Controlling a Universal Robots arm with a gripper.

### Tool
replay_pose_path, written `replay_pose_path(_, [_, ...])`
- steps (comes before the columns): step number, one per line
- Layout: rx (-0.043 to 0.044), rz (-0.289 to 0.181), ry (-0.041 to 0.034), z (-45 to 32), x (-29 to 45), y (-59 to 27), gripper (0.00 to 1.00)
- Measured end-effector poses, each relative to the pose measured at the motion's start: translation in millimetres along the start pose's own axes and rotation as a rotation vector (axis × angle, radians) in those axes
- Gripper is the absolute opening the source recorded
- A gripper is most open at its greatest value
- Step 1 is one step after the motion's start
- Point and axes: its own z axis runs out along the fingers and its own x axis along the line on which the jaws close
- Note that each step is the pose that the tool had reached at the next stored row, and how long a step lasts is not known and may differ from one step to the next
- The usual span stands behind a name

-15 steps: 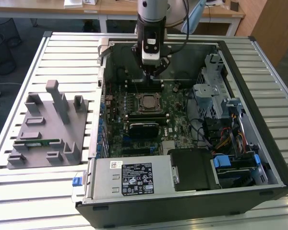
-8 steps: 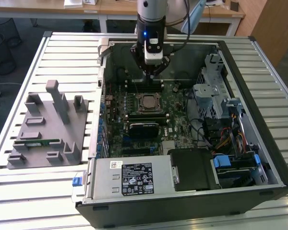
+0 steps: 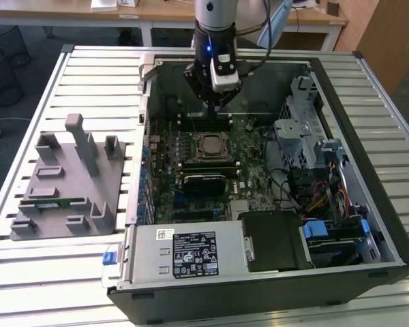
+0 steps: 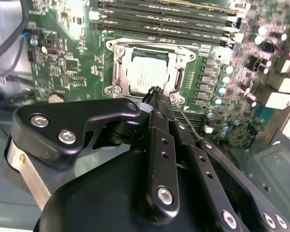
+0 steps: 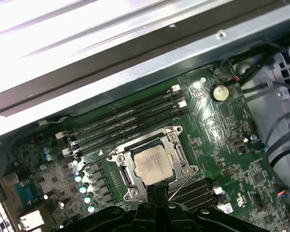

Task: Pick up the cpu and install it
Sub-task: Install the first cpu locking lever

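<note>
The cpu [image 5: 152,164], a flat silvery square with a pale rim, lies seated in the steel-framed socket [image 4: 117,67] just beneath the pincer [image 4: 155,93]. Its matte black fingers are pressed together on nothing. I judge placement done. Any move calls for clearing the thin wire lever [image 4: 188,121] beside the tips.

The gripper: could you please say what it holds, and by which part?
Nothing: the gripper is shut and empty; the cpu lies in the socket.
</note>
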Motion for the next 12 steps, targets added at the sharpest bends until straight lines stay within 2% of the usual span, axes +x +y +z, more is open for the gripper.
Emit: replay_pose_path(12, [-0.0098,-0.218,-0.0018,0.0,0.0,0.0,0.11])
